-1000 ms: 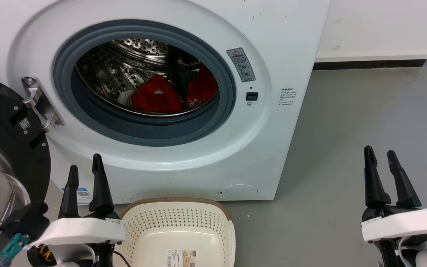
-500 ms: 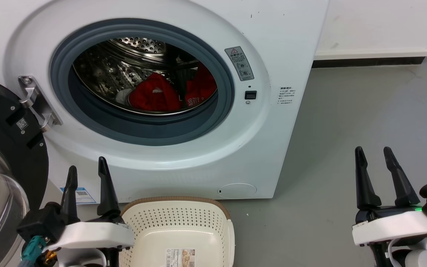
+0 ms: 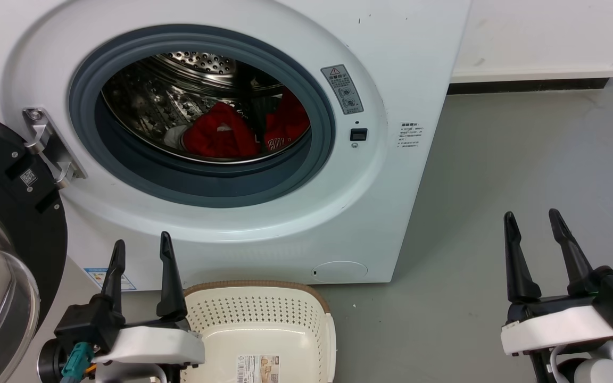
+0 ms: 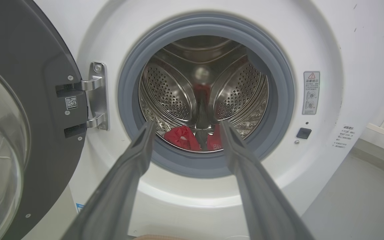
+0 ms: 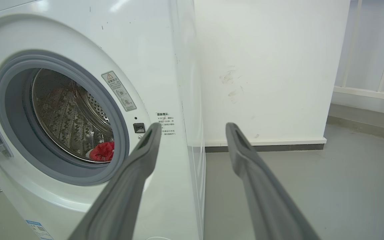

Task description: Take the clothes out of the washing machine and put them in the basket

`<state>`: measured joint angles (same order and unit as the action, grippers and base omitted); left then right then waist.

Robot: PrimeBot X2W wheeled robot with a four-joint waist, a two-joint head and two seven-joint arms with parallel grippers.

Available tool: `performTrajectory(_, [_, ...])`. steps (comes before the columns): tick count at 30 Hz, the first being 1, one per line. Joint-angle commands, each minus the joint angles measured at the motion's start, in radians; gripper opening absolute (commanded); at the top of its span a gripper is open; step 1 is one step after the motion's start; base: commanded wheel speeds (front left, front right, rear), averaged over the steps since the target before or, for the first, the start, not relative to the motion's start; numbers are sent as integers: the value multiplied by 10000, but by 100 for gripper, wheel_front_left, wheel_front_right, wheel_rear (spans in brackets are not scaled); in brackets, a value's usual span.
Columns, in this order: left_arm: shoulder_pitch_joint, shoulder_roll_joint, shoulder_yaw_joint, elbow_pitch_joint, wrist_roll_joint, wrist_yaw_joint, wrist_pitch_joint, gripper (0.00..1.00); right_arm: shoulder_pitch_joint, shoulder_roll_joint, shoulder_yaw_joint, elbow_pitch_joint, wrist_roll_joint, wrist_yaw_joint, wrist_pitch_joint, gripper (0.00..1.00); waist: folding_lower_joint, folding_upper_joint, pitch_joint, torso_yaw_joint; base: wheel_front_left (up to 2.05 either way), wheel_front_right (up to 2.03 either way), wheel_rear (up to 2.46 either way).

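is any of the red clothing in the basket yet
No, what shows of the basket has just its paper label inside, and the red clothes lie in the washing machine.

A smooth grey floor [image 3: 498,175] spreads from 3 to 5 o'clock in the head view, meeting at 1 o'clock a faintly scuffed, evenly lit white wall [image 3: 540,32] above a dark skirting strip [image 3: 530,86].

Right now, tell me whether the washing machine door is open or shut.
Open: the door hangs swung aside at the left, leaving the drum exposed.
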<state>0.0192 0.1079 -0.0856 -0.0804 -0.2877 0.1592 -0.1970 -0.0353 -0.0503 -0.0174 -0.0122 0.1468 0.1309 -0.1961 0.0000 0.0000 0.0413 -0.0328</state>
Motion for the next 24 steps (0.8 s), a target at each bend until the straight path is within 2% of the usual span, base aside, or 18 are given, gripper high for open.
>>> performTrajectory(1, [64,-3,3,-36,167,-14,-88,100,78,-2,25,-75,-145,-3,-89,100,0,0,4,-5,0,0,0])
performTrajectory(9, [93,-133,78,153,670,-252,-248,100,118,-1,48,-111,-566,-3,-270,100,0,0,14,-68,0,0,0])
performTrajectory(11, [118,-187,175,143,753,-370,-289,100,108,-1,-5,-95,-380,-3,-288,100,0,0,26,-85,0,0,0])
performTrajectory(24, [127,-474,751,272,1545,-1242,-541,100,128,5,23,-17,-1030,-4,-546,100,0,0,54,-184,0,0,0])
